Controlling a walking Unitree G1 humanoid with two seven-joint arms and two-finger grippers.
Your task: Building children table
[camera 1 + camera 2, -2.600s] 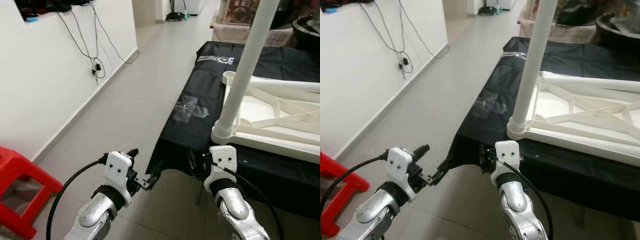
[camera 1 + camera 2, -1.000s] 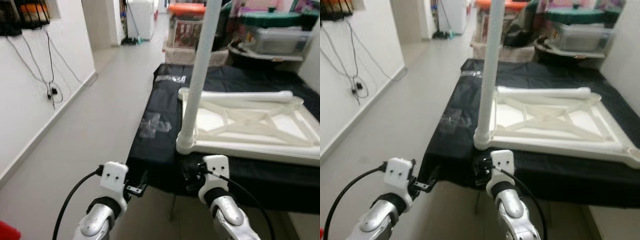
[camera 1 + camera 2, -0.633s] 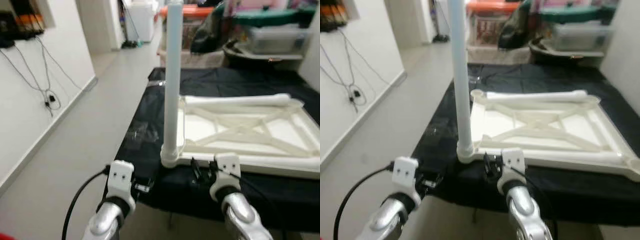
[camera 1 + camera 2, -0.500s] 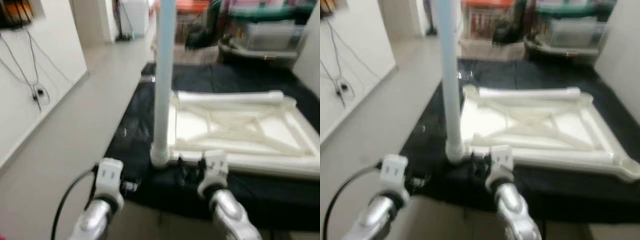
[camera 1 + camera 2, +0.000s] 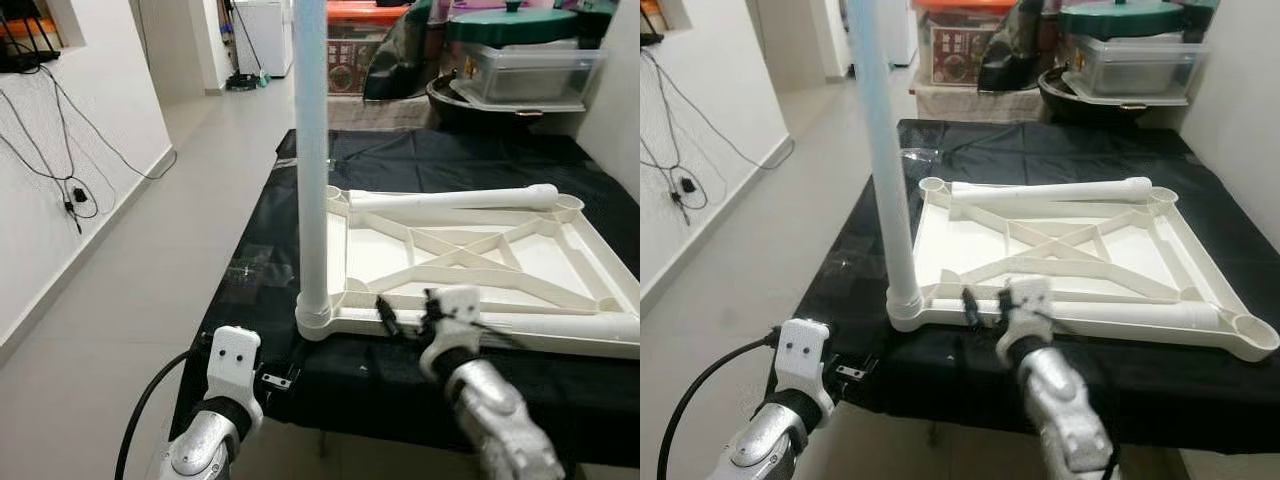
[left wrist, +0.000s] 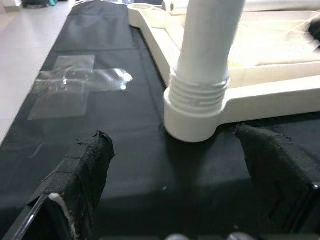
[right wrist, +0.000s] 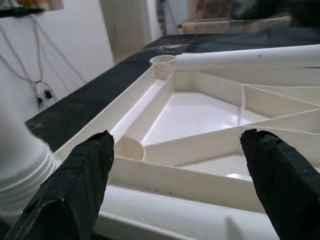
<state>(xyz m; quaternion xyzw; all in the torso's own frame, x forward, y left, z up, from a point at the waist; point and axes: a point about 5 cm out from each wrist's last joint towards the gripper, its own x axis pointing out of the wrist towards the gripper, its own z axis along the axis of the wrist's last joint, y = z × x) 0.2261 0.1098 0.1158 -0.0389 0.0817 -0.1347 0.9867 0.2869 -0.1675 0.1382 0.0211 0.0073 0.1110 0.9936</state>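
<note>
Hovering wide open, right gripper (image 7: 175, 175) faces tabletop frame (image 7: 200, 115).

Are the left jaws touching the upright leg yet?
Apart. The left wrist view shows black cloth between both fingers and the base of the upright leg; the left gripper is open, short of it.

No writing, label, brand, number or sign can be read anywhere in these pictures. The box (image 5: 360, 70) with a reddish patterned front at the far end of the room carries some print, but it is too small and blurred to make out. The white table top (image 5: 480, 255) and the black cloth (image 5: 400, 165) under it bear no marks that can be read.
</note>
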